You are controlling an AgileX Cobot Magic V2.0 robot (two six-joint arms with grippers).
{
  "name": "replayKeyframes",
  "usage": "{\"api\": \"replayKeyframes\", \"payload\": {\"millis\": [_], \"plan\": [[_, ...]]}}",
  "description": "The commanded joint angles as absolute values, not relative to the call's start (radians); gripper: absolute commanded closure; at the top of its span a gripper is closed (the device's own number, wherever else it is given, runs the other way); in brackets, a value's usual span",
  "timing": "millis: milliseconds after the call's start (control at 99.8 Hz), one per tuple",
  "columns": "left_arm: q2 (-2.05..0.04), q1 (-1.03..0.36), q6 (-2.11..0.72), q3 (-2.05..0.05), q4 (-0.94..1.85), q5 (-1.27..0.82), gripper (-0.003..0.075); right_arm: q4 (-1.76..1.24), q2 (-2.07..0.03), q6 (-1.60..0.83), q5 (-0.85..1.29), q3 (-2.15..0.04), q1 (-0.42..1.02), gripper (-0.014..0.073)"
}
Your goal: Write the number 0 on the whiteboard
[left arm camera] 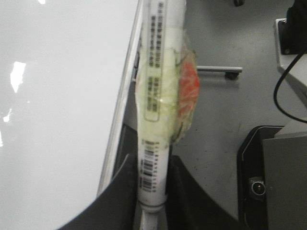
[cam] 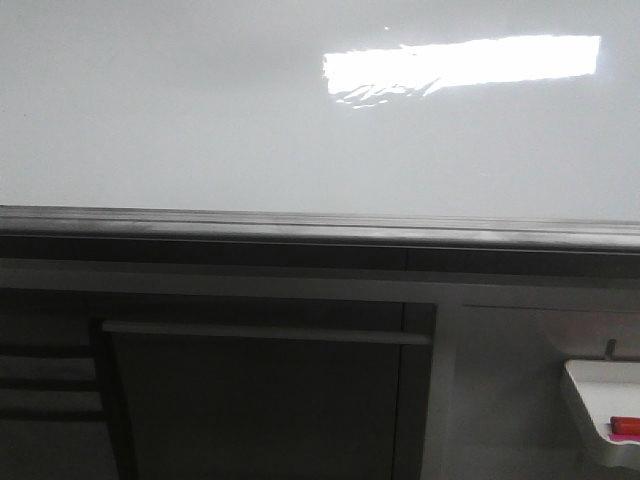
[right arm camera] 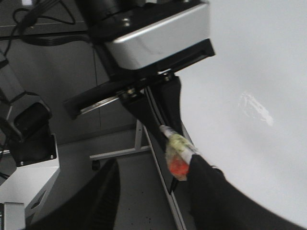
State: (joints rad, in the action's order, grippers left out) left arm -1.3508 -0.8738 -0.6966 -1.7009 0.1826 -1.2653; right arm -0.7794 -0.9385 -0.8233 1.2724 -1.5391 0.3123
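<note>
The left gripper (left arm camera: 151, 211), jaws pinching the marker (left arm camera: 156, 120), hangs off the whiteboard (left arm camera: 57, 105) edge; bring its tip squarely onto white. Right jaws spread.

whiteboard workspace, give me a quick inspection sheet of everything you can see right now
Surface: whiteboard glossy white, bright rectangular glare on it, grey edge rail along its lower edge; no clear marker strokes visible.
Job's things: number 0 not seen on the board; marker wrapped in yellowish tape with a red patch.
Clutter: small white tray holding a red item, below the board at right.
Grippers: left pincer shut on the marker; right pincer open, holding nothing.
Cables: black cable looping over the floor; more black cables in the right wrist view.
Surroundings: grey floor, wheeled board stand, dark cabinet below the rail.
</note>
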Motion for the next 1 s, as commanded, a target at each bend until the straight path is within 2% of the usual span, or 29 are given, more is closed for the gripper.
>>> {"api": "replayKeyframes", "payload": {"millis": [0, 220, 581, 992], "plan": [[-1.319, -0.884, -0.719, -1.748, 0.173, -1.244, 0.0720, -0.802, -0.937, -0.836, 1.304, -1.568, 0.343, 0.0293], [-1.319, -0.900, -0.792, -1.767, 0.149, -1.246, 0.0720, -0.757, -0.948, -0.836, 1.304, -1.568, 0.348, 0.0293], [-1.319, -1.064, -0.824, -1.767, -0.055, -1.244, 0.0720, -0.694, -0.974, -0.836, 1.304, -1.568, 0.348, 0.0293], [-1.319, -1.069, -0.744, -1.796, -0.174, -1.201, 0.0720, -0.722, -0.970, -0.836, 1.304, -1.562, 0.348, 0.0293]]}}
